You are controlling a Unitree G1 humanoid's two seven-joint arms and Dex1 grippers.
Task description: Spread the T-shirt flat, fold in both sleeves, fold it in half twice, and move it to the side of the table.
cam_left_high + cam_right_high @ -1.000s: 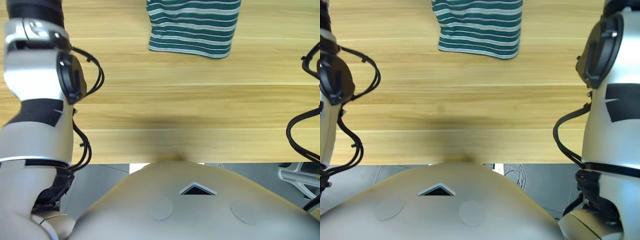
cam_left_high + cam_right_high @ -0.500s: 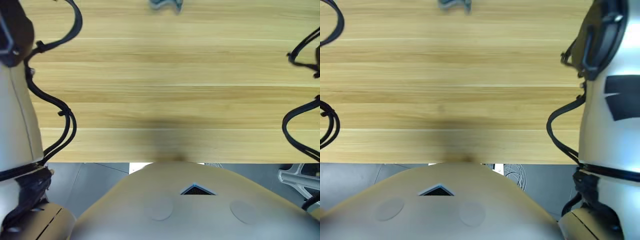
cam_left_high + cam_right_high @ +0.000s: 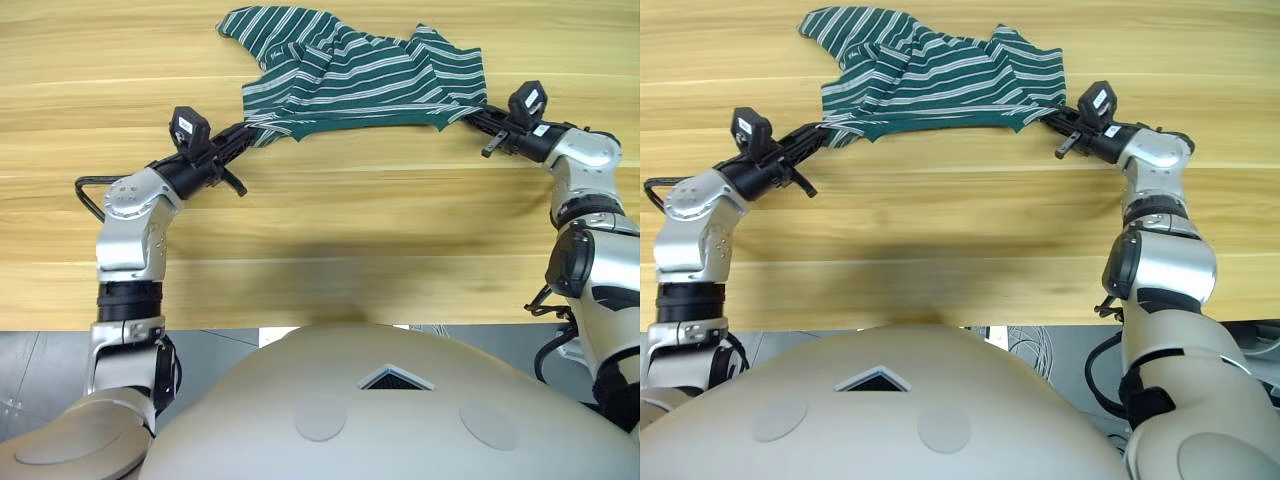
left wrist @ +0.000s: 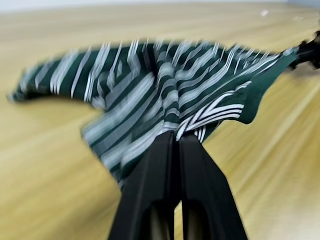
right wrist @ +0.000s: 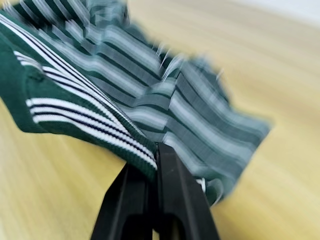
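A green T-shirt (image 3: 350, 75) with white stripes lies rumpled on the far part of the wooden table (image 3: 330, 220), its collar edge stretched between my two grippers. My left gripper (image 3: 250, 130) is shut on the left end of the collar edge, and the wrist view shows the black fingers (image 4: 172, 155) pinching striped cloth (image 4: 165, 105). My right gripper (image 3: 478, 112) is shut on the right end of the collar edge; its fingers (image 5: 155, 165) clamp the ribbed collar (image 5: 75, 120). A sleeve (image 3: 240, 22) sticks out at the far left.
The table's near edge (image 3: 330, 322) runs across in front of me, with grey floor (image 3: 200, 350) below it. Bare wood lies between that edge and the shirt.
Both arms have come down from high up and now stretch forward low over the table. The shirt, hanging as a narrow strip a second ago, now lies spread wide with its collar edge pulled taut.
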